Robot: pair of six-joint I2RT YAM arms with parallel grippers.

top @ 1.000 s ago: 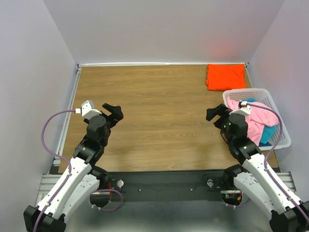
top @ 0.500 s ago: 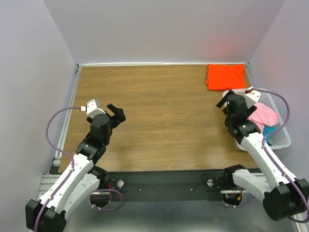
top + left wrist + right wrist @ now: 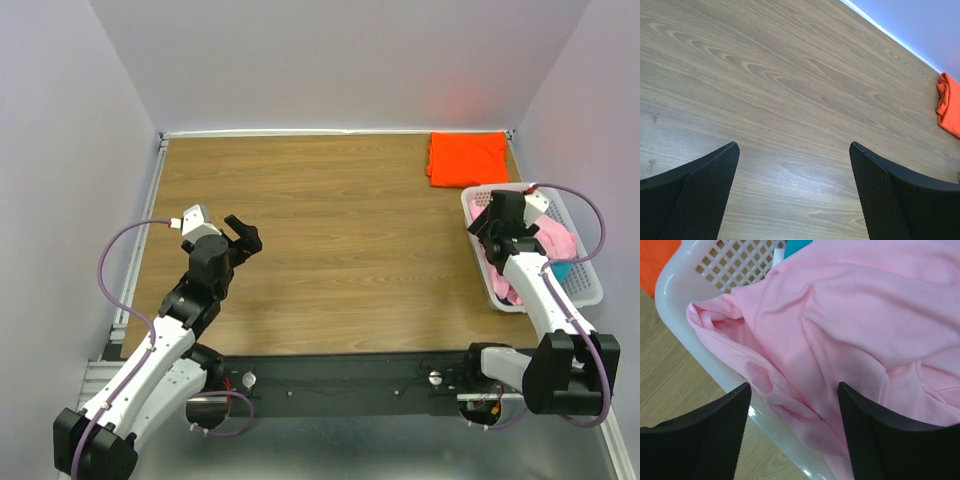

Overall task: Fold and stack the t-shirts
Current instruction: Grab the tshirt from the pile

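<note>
Above the black mounting rail [image 3: 340, 372], the left arm [image 3: 165, 350] and the right arm [image 3: 540, 300] are wearing glossy white shells, broken up by rounded black joints. A lilac cable [image 3: 101, 272] is looping out beside each arm and running down towards that rail. A small white camera block [image 3: 192, 222] is capping each wrist. The fingers [image 3: 697, 197] are showing matte black, with finely meshed pads.

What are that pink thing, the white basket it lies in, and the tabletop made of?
Pink t-shirt: soft knit fabric, probably cotton, with a matte look; it slumps in loose folds. Basket: white moulded plastic, glossy; the smooth rim catches highlights and the wall is an open lattice. Tabletop: wood-grain surface with a slight sheen, possibly laminate rather than solid wood.
</note>
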